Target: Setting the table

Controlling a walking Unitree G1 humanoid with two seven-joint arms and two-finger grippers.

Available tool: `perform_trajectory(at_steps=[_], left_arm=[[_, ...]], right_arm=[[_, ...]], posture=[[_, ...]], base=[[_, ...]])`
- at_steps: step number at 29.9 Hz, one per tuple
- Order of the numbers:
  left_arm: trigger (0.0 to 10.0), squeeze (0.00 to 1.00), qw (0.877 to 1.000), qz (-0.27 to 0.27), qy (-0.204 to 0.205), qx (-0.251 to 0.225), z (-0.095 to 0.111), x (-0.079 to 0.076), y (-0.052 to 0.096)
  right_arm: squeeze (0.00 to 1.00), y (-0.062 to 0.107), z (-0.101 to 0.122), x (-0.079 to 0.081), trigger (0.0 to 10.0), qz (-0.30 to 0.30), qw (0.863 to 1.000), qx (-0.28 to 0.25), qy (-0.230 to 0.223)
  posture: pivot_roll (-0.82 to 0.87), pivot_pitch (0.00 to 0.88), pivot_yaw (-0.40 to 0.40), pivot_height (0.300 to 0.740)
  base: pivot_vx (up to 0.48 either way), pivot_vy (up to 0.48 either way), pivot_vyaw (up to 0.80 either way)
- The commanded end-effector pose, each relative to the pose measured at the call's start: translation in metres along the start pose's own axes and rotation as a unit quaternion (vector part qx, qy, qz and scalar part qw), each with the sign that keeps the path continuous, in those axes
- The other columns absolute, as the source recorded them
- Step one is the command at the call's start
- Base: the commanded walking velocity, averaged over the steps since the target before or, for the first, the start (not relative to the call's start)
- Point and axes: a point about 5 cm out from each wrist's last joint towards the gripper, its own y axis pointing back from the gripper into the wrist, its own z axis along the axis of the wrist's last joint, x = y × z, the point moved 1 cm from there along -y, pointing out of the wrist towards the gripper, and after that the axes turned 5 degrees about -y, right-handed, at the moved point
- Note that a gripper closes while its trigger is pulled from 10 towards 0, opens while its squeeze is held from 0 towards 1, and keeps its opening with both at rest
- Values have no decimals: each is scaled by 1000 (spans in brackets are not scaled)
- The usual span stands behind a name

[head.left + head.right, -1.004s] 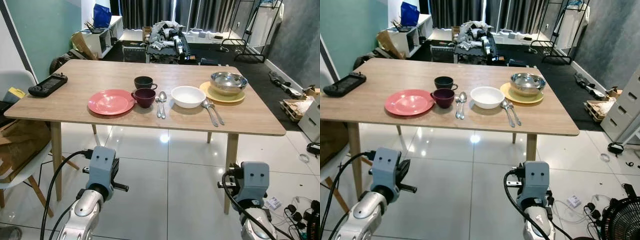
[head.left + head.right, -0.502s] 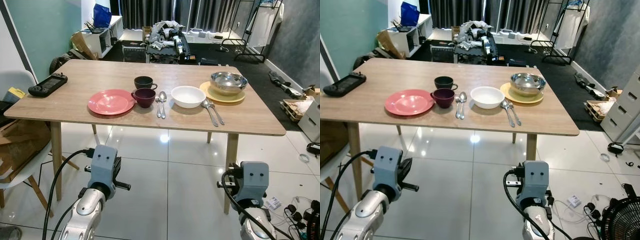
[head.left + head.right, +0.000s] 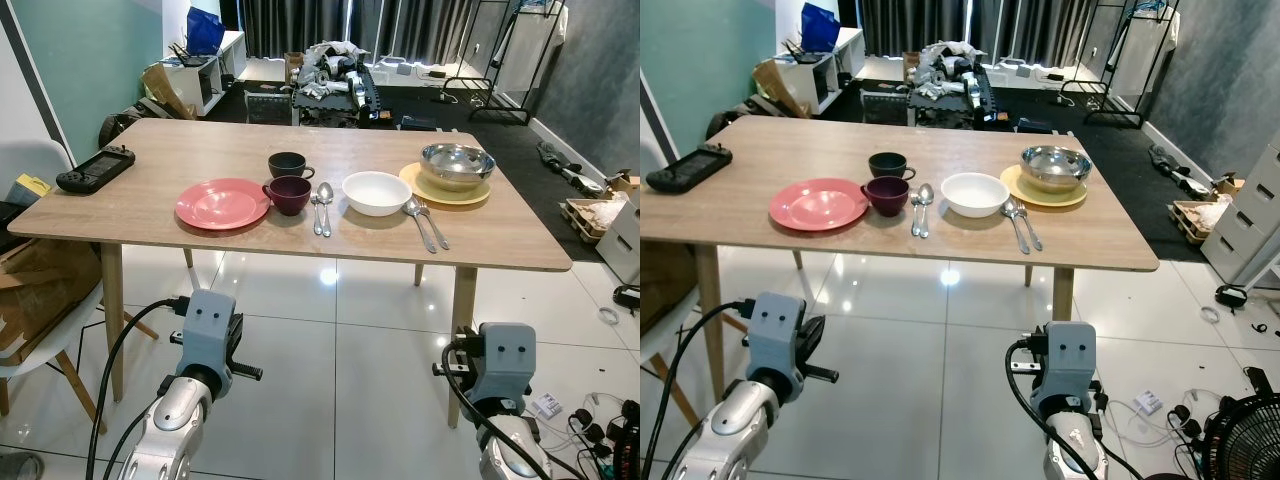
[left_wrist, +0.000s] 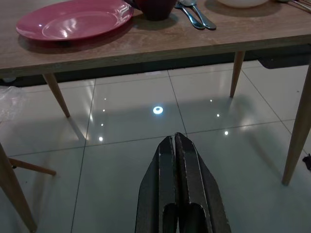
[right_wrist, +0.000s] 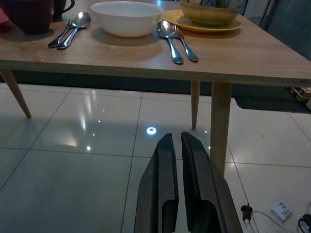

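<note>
Wooden surface [image 3: 200, 150] carries a pink plate [image 3: 222, 203], two cups, spoons, white bowl [image 3: 376, 193] and steel bowl. Left tool [image 4: 177, 145] and right tool [image 5: 174, 141] hang low above the floor, the left closed, the right slightly open, both empty.

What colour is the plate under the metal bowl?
The plate under the metal bowl is yellow; the left eye view shows it best.

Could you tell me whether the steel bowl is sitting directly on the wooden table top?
No, the steel bowl rests on a yellow plate, which lies on the table.
</note>
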Motion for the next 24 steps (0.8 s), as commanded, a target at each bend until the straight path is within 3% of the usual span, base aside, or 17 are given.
perform_trajectory(at_steps=[1,24], left_arm=[[10000,0,1000,1,-1,-1,0,0,1],[10000,0,1000,2,-1,-1,1,-1,0]], right_arm=[[0,1,-1,1,10000,-1,1000,4,-3],[0,0,-1,2,10000,-2,1000,5,-5]], posture=[[101,67,63,740],[103,70,65,740]], base=[[0,0,0],[0,0,0]])
